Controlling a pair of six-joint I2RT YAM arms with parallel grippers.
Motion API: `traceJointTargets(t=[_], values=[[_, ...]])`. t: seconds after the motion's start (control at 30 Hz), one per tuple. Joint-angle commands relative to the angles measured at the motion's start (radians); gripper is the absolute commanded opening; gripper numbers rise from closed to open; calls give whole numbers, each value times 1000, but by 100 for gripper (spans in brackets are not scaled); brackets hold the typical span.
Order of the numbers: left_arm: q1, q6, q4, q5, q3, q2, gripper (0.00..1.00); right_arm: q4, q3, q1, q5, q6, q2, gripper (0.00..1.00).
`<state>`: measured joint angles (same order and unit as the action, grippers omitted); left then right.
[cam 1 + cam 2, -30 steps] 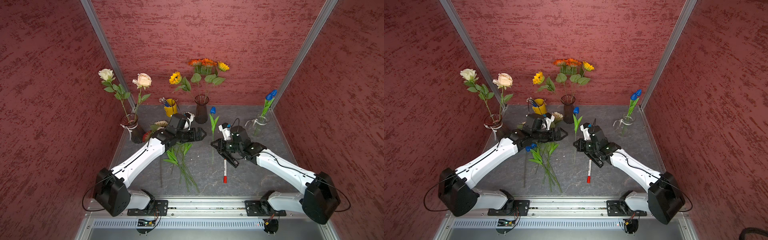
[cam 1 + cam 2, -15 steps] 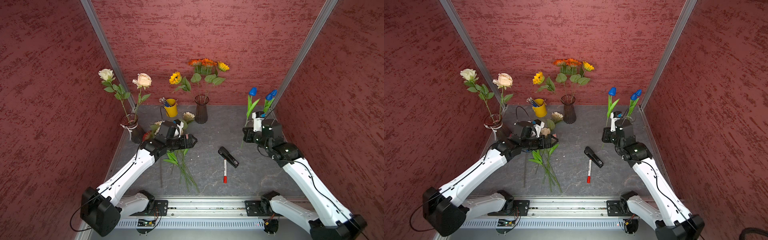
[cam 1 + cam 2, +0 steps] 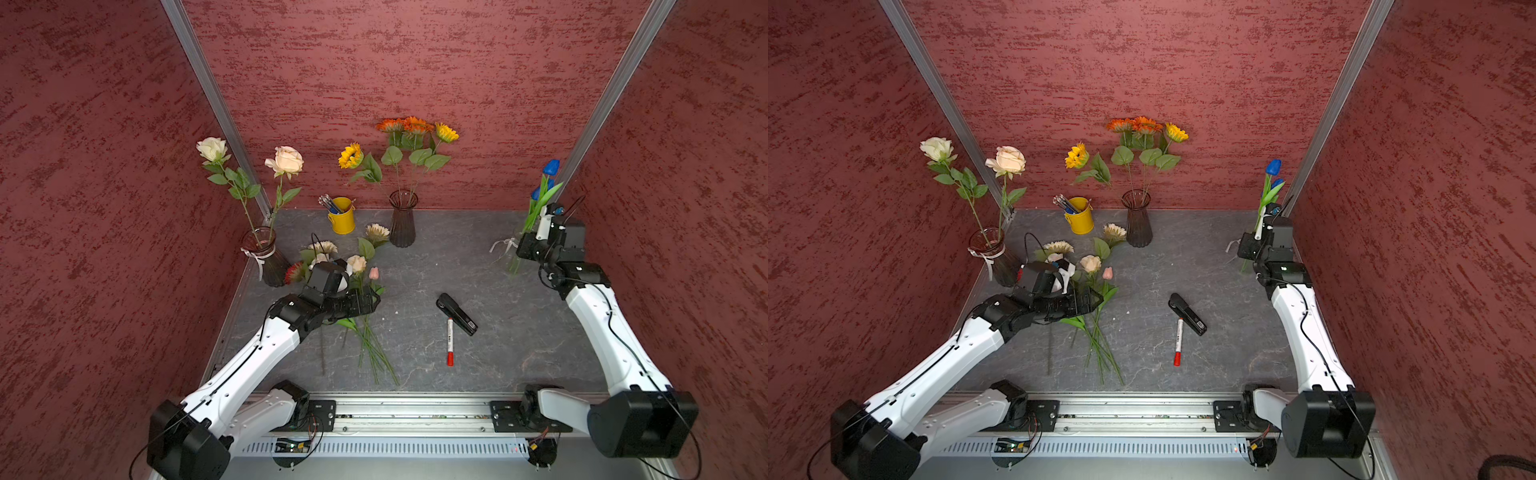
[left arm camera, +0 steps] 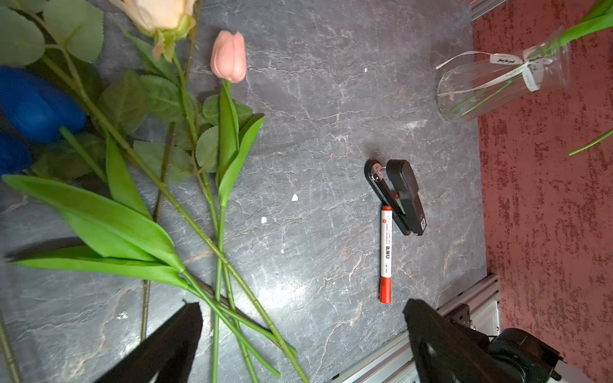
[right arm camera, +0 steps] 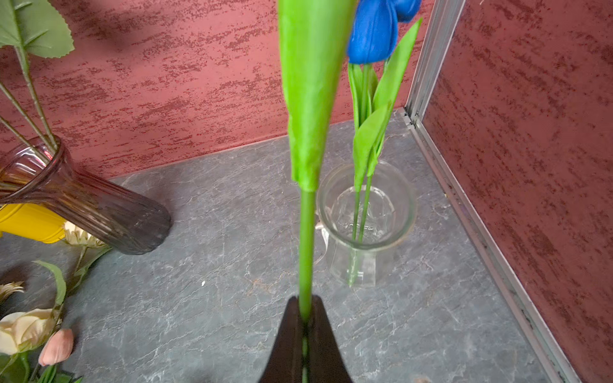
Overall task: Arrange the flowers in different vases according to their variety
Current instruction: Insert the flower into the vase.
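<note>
The right tool (image 5: pixel 305 320) is clamped together on the stem of a blue tulip (image 5: pixel 306 232), held upright near the clear vase (image 5: pixel 408 212), which contains two stems. The left tool (image 4: pixel 302 303) stands fully apart over the loose flowers (image 4: pixel 219 232) on the tabletop (image 4: pixel 331 132). The held bloom is cut off in the wrist view. The vase stands close to the corner walls. A marker (image 3: pixel 450 340) and a stapler (image 3: pixel 456 313) lie in the open middle.
</note>
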<state>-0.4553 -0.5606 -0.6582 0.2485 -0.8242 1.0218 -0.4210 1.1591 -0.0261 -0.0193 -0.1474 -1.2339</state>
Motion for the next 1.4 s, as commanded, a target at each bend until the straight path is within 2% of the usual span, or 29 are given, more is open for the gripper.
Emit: traceJointTargets(t=[0.0,0.17,0.5,0.63,0.9,0.93,0.97,1.03,1.27,1.37], values=[[13,2,-19,-14,13,-12,100,193,67,-20,-14,51,-39,0],[18,-8,-36,-28,28,-35,100,305,129,-45,-61,90,-126,0],[43,-16,-91,-38,71,-101,100,531,117,-102,-156,103,-274,0],[51,-18,-112,-42,81,-128,100,553,119,-106,-162,109,-341,0],[64,-25,-109,-35,106,-147,100,675,-23,-105,-192,116,-374,0],[65,-24,-107,-33,107,-145,100,659,-23,-106,-194,115,-380,14],[66,-22,-107,-32,106,-144,100,640,-21,-104,-193,114,-382,39],[67,-21,-105,-32,105,-139,100,605,-19,-105,-189,104,-370,64],[87,-6,-111,-28,90,-106,100,420,-1,-106,-183,25,-267,93],[100,2,-122,-22,76,-88,100,313,12,-103,-154,-10,-230,96]])
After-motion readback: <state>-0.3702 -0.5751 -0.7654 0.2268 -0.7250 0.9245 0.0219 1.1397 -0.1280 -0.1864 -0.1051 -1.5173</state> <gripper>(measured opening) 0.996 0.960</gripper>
